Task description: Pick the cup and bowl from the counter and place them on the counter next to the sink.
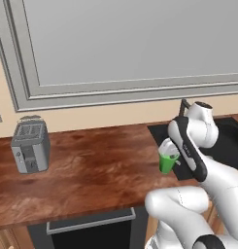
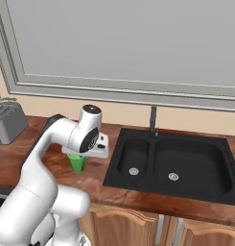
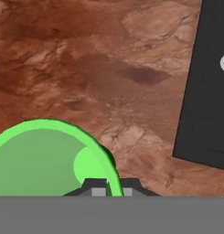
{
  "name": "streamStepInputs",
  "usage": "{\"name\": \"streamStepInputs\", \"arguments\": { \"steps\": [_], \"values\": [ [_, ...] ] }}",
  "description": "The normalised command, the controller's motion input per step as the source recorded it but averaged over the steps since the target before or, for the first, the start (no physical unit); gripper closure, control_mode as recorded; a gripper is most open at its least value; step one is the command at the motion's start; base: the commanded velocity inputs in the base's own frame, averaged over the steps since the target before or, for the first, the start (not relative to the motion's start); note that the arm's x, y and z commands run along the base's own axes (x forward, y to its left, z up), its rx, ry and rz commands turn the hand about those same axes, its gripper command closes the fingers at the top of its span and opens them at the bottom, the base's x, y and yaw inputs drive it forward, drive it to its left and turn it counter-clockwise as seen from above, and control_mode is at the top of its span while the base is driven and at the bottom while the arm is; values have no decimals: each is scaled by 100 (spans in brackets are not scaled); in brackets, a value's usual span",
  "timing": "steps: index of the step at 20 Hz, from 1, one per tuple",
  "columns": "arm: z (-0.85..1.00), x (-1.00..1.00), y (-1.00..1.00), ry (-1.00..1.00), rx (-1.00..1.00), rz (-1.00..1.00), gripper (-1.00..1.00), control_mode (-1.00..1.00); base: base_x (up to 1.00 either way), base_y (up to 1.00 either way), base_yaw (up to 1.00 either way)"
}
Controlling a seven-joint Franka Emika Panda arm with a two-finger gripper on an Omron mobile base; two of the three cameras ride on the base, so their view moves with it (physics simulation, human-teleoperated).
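Note:
My gripper is shut on the rim of the small bright green cup, one finger inside it and one outside. The cup hangs under the hand close over the reddish-brown counter, just left of the black sink. From the right base view, the cup shows below the white hand, a short way left of the sink and its left basin. I cannot tell whether the cup's base touches the counter. The sink's edge runs down the right of the hand view. The bowl is out of view.
A silver toaster stands far left on the counter, also seen as the toaster at the left edge. A dark faucet rises behind the sink. A wide grey window frame runs along the wall. A dark appliance front sits under the counter.

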Motion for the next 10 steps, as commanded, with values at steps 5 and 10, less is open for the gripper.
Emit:
{"name": "streamStepInputs", "arguments": {
  "steps": [5, 10],
  "values": [
    [-16, 42, 0, 4, -4, -10, 100, -100, 0, 0, 0],
    [-32, 66, -1, 4, -3, -11, 100, -100, 0, 0, 0]
  ]
}}
